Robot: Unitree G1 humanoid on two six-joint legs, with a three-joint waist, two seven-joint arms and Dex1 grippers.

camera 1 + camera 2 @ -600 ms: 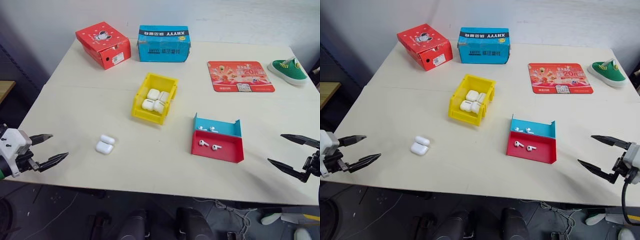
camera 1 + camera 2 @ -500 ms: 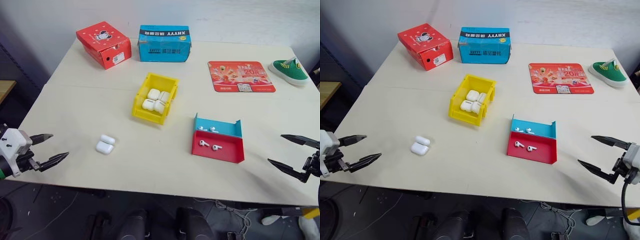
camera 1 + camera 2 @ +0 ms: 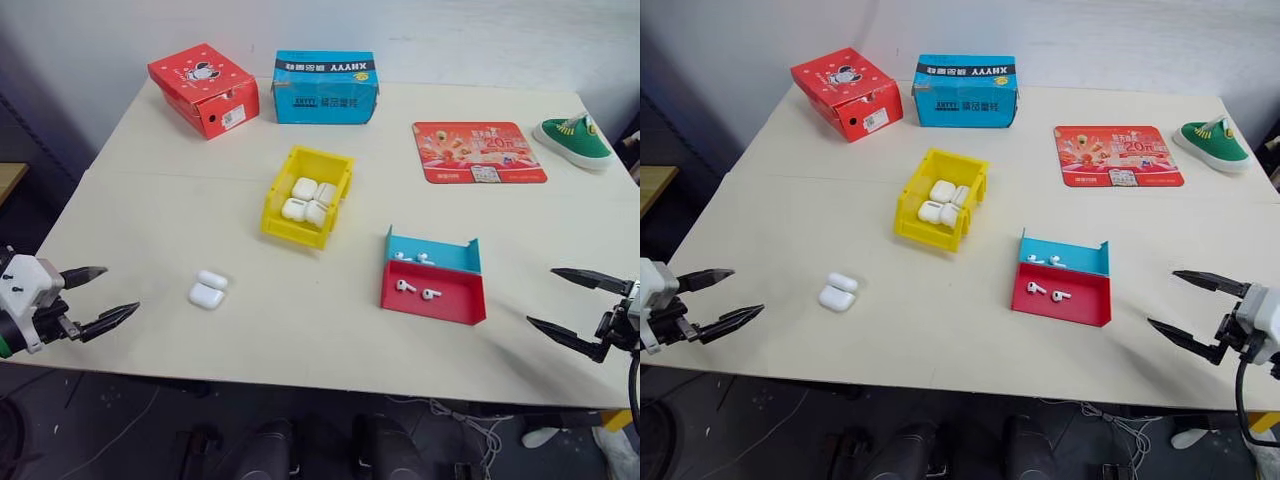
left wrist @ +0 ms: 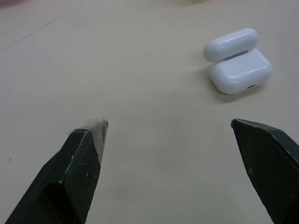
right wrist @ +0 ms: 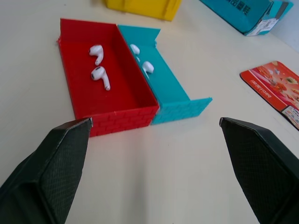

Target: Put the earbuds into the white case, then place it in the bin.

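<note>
White case (image 3: 208, 290) lies open, lid hinged away.

- Looks like a robot test room or lab: bare cream table (image 3: 200, 190) against a plain white wall (image 3: 480, 30).
- Staged props: red box (image 3: 204, 88) at 11 o'clock, blue box (image 3: 326, 86) at 12, lone green shoe (image 3: 575, 142) at 2.
- Loose cables (image 3: 470, 420) on the floor (image 3: 130, 430) at 6.

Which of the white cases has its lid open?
The white case lying alone on the table, near the left gripper. Its lid is flipped back; the cases in the yellow bin look closed.
</note>
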